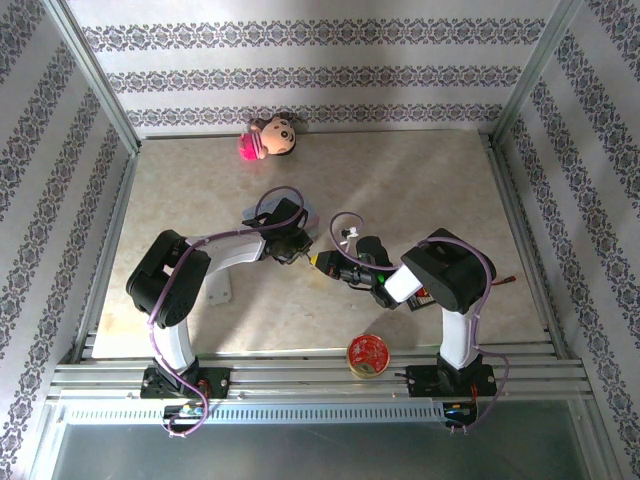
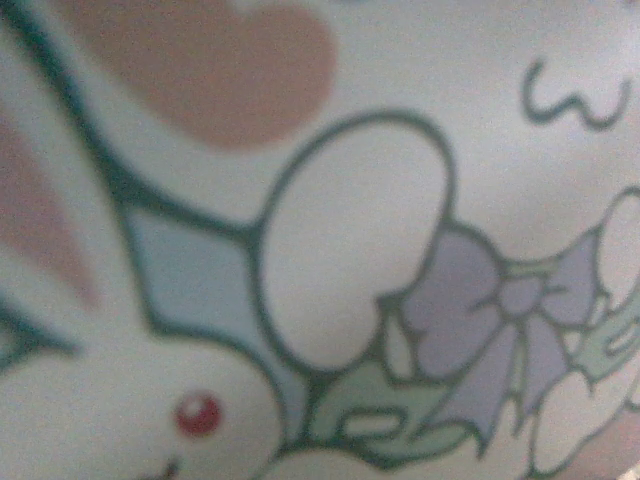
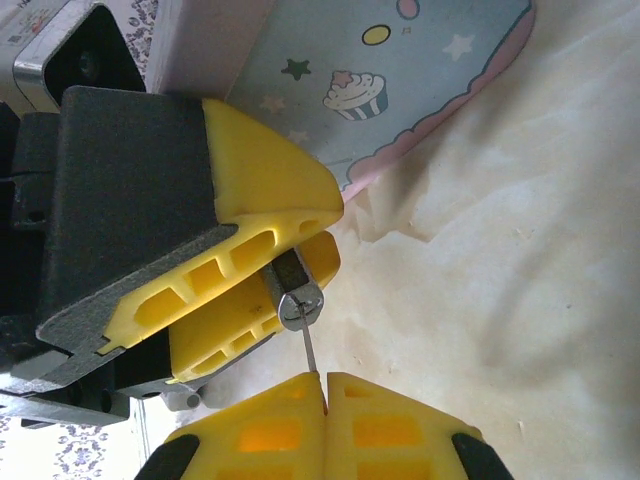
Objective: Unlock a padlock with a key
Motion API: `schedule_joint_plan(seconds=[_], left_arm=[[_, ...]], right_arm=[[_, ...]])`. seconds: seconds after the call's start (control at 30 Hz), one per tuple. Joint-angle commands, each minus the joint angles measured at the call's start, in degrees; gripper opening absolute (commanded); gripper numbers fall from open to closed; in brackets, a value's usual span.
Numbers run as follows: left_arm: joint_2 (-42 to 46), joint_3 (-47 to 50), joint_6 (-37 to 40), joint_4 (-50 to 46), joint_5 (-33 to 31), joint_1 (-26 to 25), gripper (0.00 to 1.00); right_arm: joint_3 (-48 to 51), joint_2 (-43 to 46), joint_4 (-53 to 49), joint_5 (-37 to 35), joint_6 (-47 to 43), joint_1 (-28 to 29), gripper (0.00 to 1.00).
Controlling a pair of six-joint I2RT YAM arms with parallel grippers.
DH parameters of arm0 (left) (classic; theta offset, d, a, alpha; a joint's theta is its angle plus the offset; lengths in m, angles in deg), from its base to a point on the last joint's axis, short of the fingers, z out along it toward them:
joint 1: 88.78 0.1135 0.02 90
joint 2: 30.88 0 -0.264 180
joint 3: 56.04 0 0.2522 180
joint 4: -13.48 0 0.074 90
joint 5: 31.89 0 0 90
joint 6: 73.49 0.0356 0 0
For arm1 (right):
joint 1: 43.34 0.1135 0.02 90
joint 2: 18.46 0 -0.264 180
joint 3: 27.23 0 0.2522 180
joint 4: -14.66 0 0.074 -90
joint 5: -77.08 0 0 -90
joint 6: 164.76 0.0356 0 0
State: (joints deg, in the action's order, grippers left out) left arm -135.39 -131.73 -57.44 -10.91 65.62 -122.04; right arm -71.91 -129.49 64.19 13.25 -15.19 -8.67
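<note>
The padlock (image 3: 292, 283) is a tiny dark block with a silver keyhole face, and the yellow fingers of my left gripper (image 3: 326, 232) are shut on it. My right gripper (image 3: 325, 386) is shut on the key (image 3: 309, 350). The key's thin blade rises from between the closed fingertips to the keyhole. From above, the left gripper (image 1: 291, 249) and right gripper (image 1: 326, 266) meet tip to tip at mid table. The lock there is too small to make out.
A pale blue printed box (image 1: 300, 214) lies just behind the grippers, and its bunny drawing (image 2: 350, 250) sits very close to the left wrist camera. A doll head (image 1: 268, 137) lies at the back wall. A red round tin (image 1: 368, 354) stands near the front rail.
</note>
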Motion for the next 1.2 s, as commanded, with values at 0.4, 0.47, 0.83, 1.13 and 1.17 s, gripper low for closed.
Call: schedule_joint_plan(seconds=[0.4, 0.47, 0.83, 1.13, 1.17], left_arm=[[3.7, 2.2, 1.2, -1.2, 9.4, -1.4, 0.11], [3.8, 2.5, 0.7, -0.6, 10.0, -1.5, 0.11], [5.7, 2.3, -1.3, -0.2, 11.6, -1.5, 0.11], [5.5, 2.6, -4.4, 1.2, 12.3, -1.5, 0.1], [5.5, 2.4, -4.4, 0.9, 12.0, -1.5, 0.1]], right_arm=[[-4.5, -2.8, 10.1, 1.3, 4.3, -2.2, 0.0], [-4.4, -3.0, 10.1, 1.0, 4.2, -1.9, 0.0], [-3.5, -3.7, 10.2, -1.1, 4.2, -0.7, 0.0], [-4.0, -3.9, 10.9, -1.7, 5.2, 1.0, 0.0], [-3.7, -3.6, 11.1, -2.3, 5.4, 1.3, 0.0]])
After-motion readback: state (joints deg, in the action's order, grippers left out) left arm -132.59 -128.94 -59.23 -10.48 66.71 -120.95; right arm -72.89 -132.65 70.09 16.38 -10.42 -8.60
